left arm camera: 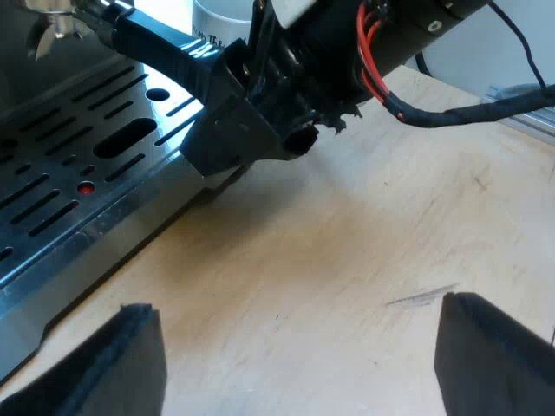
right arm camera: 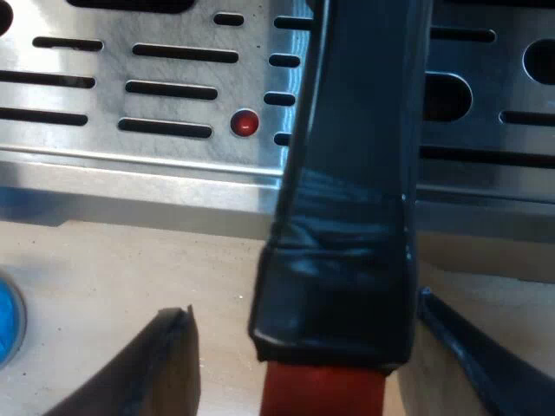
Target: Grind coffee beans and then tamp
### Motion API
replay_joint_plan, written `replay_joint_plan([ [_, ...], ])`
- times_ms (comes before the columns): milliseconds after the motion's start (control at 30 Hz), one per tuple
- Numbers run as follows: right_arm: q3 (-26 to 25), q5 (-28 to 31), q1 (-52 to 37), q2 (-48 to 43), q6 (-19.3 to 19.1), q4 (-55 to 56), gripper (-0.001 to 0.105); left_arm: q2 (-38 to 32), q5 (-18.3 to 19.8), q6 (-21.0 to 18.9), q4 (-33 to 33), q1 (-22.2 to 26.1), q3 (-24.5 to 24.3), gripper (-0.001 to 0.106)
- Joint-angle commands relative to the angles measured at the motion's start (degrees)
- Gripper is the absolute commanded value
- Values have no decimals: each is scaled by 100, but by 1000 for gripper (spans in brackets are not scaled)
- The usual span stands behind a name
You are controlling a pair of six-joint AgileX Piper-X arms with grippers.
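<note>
Right wrist view: I am straddling the holder's handle (right arm camera: 347,217) with my right gripper (right arm camera: 303,347), fingers spread either side, lining up for a grasp. My left gripper (left arm camera: 299,338) is hanging open over the table (left arm camera: 364,225), out of the way.

A pale plywood tabletop (left arm camera: 364,260) with a fine, faint grain takes soft, even light, brighter toward its edge. A thin dark scratch (left arm camera: 422,297) marks the tabletop's bare middle, and a broad dim shadow (left arm camera: 251,234) lies on it. Along the tabletop's edge runs a ribbed metal rail (left arm camera: 525,108); beyond that edge rises a plain whitish surface (left arm camera: 473,56)
</note>
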Motion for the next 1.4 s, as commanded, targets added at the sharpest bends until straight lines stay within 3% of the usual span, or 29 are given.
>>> replay_joint_plan([
  [33,-29,-12,-32,5,-36,2,52,-16,71,-13,-26,-17,-10,66],
  [233,-29,-12,-32,5,-36,1,52,-16,71,-13,-26,-17,-10,66],
  [333,-29,-12,-32,5,-36,97,41,-16,71,-13,-26,-17,-10,66],
  [400,-29,-12,-32,5,-15,216,24,-16,71,-13,-26,-17,-10,66],
  [467,-29,-12,-32,5,-17,254,18,-16,71,-13,-26,-17,-10,66],
  [500,-29,-12,-32,5,-17,280,7,-16,71,-13,-26,-17,-10,66],
  [567,-29,-12,-32,5,-17,278,1,-16,71,-13,-26,-17,-10,66],
  [1267,-29,-12,-20,5,-27,261,0,-16,71,-13,-26,-17,-10,66],
  [1333,-29,-12,-12,5,20,286,0,-16,71,-13,-26,-17,-10,66],
  [1400,-29,-29,14,-46,384,357,0,-16,71,-13,-26,-17,-10,66],
])
